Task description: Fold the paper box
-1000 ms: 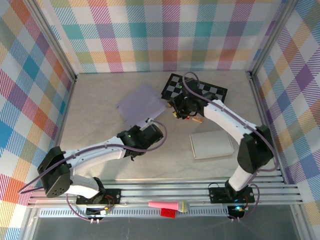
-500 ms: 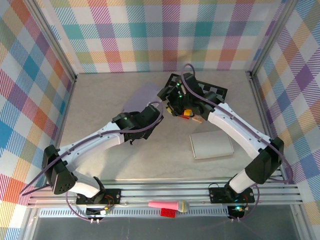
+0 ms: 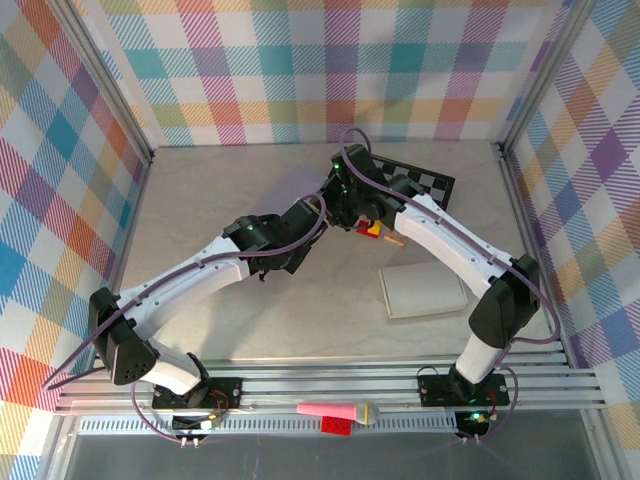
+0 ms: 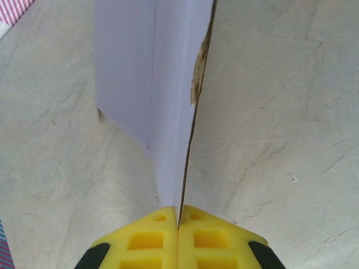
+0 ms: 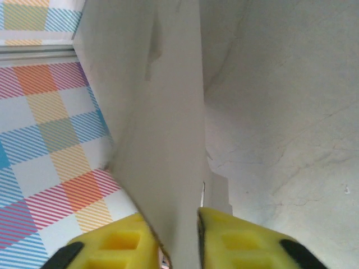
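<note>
Over marbled tabletop [image 3: 200, 200], paper box [image 3: 284, 190] is held at 1 pt: L gripper [image 4: 179, 212] pinches one panel edge, R gripper [image 5: 171, 221] is closing on another panel, prob. to work the crease between.

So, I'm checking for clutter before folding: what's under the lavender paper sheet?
Beneath the lavender paper sheet, which is held on edge, the left wrist view shows marbled grey tabletop on both sides. The strip directly behind the sheet is covered, so that part is unknown.

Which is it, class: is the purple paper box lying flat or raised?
Raised: the paper box stands up edgewise, pinched in the left claw.
</note>
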Tool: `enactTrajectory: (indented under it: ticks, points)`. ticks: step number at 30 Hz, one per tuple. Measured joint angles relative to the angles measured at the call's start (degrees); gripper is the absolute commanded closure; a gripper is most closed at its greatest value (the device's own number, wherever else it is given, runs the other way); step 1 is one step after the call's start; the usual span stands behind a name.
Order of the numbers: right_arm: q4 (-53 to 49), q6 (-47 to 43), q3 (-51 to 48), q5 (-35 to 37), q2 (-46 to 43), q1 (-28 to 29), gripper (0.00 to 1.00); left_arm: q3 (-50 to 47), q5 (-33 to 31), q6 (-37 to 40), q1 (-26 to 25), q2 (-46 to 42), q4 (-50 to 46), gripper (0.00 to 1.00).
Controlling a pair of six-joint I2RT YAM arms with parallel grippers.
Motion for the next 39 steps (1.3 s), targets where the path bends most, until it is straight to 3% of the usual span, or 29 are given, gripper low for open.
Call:
enactTrajectory:
  ticks: [3,6,9,16,19,25,31,34,39]
  points:
    - [-0.4,0.1,0.9,0.2,0.3,0.0,1.00,0.0,0.2,0.0,0.1,0.0,0.0,0.98]
    - [-0.5,0.2,1.0,0.4,0.3,0.0,1.00,0.2,-0.5,-0.1,0.2,0.0,0.1,0.55]
    - [-1.7,1.8,2.1,0.6,0.7,-0.3,1.00,-0.7,-1.7,-0.4,0.2,-1.3,2.0,0.26]
    - [-7.4,7.9,9.1,-3.5,2.5,-3.4,1.00,-11.8,-2.4,0.4,2.8,-14.6,10.5,0.08]
    - [-10.2,10.1,10.8,-5.3,2.7,-4.8,1.00,-14.4,-2.3,1.3,4.1,-17.6,13.5,0.06]
    - [-15.3,11.8,16.2,-8.4,4.3,-7.1,1.00,-16.7,-1.9,4.2,5.7,-17.7,18.2,0.12]
    - [-18.1,12.8,17.9,-11.0,5.0,-8.5,1.00,-18.6,-1.3,7.0,6.4,-17.7,21.2,0.29]
    - [-18.5,13.0,18.1,-11.7,5.3,-8.7,1.00,-20.4,-1.5,8.1,7.1,-17.7,23.0,0.59]
    - [-19.3,13.1,18.1,-12.2,5.3,-8.9,1.00,-21.6,-1.0,9.4,8.8,-17.8,24.8,1.00]
